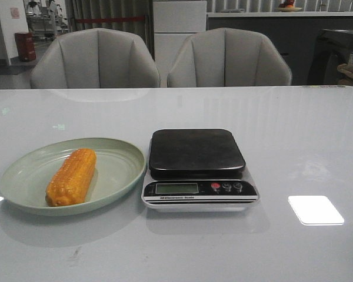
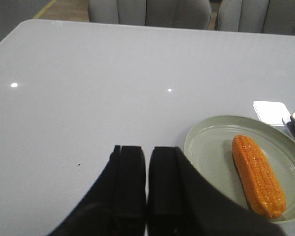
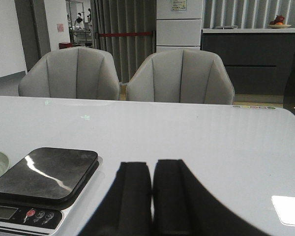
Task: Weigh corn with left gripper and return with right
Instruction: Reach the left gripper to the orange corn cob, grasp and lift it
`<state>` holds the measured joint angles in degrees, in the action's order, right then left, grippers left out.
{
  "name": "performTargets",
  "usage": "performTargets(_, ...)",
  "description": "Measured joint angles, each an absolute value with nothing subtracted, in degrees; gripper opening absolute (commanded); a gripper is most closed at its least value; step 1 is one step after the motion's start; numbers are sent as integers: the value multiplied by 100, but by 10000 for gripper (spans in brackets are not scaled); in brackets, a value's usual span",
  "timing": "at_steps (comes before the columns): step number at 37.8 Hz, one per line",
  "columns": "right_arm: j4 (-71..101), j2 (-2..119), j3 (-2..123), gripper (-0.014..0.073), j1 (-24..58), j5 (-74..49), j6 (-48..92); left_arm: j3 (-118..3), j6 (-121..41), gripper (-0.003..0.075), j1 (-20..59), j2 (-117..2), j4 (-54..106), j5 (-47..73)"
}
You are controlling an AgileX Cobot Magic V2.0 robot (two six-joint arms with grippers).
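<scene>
The orange-yellow corn (image 1: 72, 177) lies lengthwise on a pale green plate (image 1: 23, 176) at the table's left. Right beside the plate stands the scale (image 1: 198, 169), its black platform (image 1: 196, 153) bare. Neither gripper shows in the front view. In the left wrist view my left gripper (image 2: 147, 150) is slightly open with nothing in it, hovering over the table short of the plate (image 2: 211, 142), with the corn (image 2: 258, 174) off to one side. In the right wrist view my right gripper (image 3: 153, 164) is slightly open and empty, beside the scale (image 3: 44, 182).
Two grey chairs (image 1: 95, 59) (image 1: 228, 57) stand behind the table's far edge. A bright patch of reflected light (image 1: 315, 210) lies on the glossy white table to the right of the scale.
</scene>
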<state>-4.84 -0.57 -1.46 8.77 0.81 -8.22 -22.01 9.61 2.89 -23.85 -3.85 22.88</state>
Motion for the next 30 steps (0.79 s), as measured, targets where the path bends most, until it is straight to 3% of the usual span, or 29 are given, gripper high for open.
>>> performTargets(5,-484,-57,-146,183,877,81,-822,-2209,961,183,289,-2772,-385,2288)
performTargets(15,-484,-57,-146,183,877,81,-822,-2697,961,524,402,-3564,-385,2312)
performTargets(17,-484,-57,-146,183,877,81,-822,-2811,961,563,514,-3731,-385,2312)
performTargets(30,-484,-57,-146,183,877,81,-822,-3496,961,566,1759,-5255,-298,2221)
